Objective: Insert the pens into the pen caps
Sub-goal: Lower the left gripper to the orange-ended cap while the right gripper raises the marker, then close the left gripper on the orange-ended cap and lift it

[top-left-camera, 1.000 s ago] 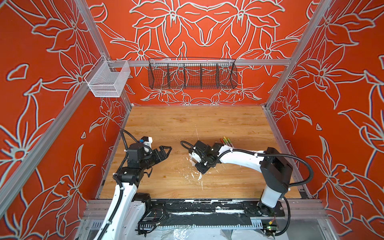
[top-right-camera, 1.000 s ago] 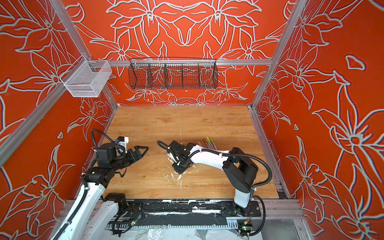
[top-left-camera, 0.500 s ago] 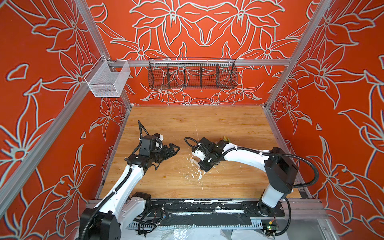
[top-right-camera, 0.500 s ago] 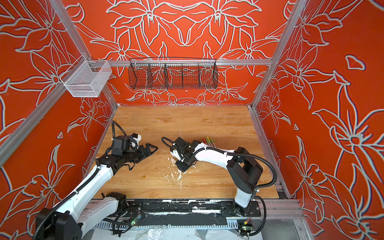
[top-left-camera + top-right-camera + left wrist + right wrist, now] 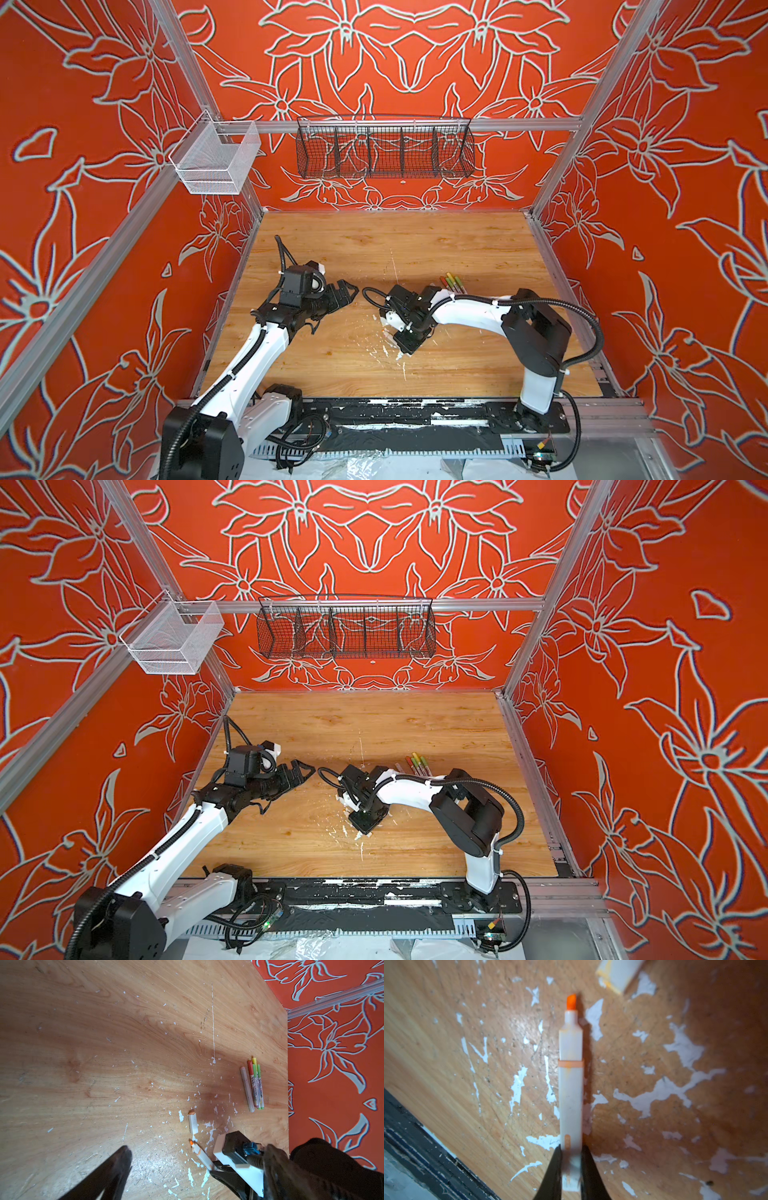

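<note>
Top views: left hand (image 5: 350, 291) hangs above the counter (image 5: 374, 245), jaws spread wide, holding nothing. Right hand (image 5: 404, 351) points down at mid-counter among white flecks (image 5: 384, 351). Capped pens (image 5: 415, 762) lie bundled behind the right arm.

Left wrist: white cap (image 5: 192, 1124) with an orange end lies flat, just beyond the tip of the orange-tipped pen (image 5: 200, 1152), not touching it. Capped pens carry dark print, too small to read.

Right wrist: right hand clamped on the pen's tail. Barrel shows an orange band, no legible writing.
</note>
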Action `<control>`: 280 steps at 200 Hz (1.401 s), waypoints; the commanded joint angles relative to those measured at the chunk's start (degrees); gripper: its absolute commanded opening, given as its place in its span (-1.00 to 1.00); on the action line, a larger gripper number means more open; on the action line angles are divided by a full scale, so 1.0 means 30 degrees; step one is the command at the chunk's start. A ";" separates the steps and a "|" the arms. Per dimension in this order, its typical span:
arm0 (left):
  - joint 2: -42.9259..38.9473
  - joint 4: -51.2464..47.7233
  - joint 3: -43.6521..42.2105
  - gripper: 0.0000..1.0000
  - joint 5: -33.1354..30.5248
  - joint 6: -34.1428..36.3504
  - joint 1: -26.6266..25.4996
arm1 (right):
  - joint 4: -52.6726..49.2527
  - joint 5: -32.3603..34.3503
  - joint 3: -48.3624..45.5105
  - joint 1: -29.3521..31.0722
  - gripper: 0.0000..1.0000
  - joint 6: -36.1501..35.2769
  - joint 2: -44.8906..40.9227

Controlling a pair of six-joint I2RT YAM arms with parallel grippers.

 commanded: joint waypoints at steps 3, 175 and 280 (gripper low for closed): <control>0.0439 0.0242 0.0337 0.95 0.0240 0.0395 -0.0047 | -0.0742 0.1186 0.0156 -0.0383 -0.92 0.1088 0.0498; 0.4949 0.2353 -0.0108 0.77 0.2234 0.0508 -0.0860 | 0.0153 0.1314 0.1989 -0.1420 -0.98 -0.3079 0.1503; 0.8257 0.1219 0.0859 -0.30 0.0972 0.1478 -0.0916 | 0.0601 0.1400 0.2555 -0.1430 -1.00 -0.6660 0.1780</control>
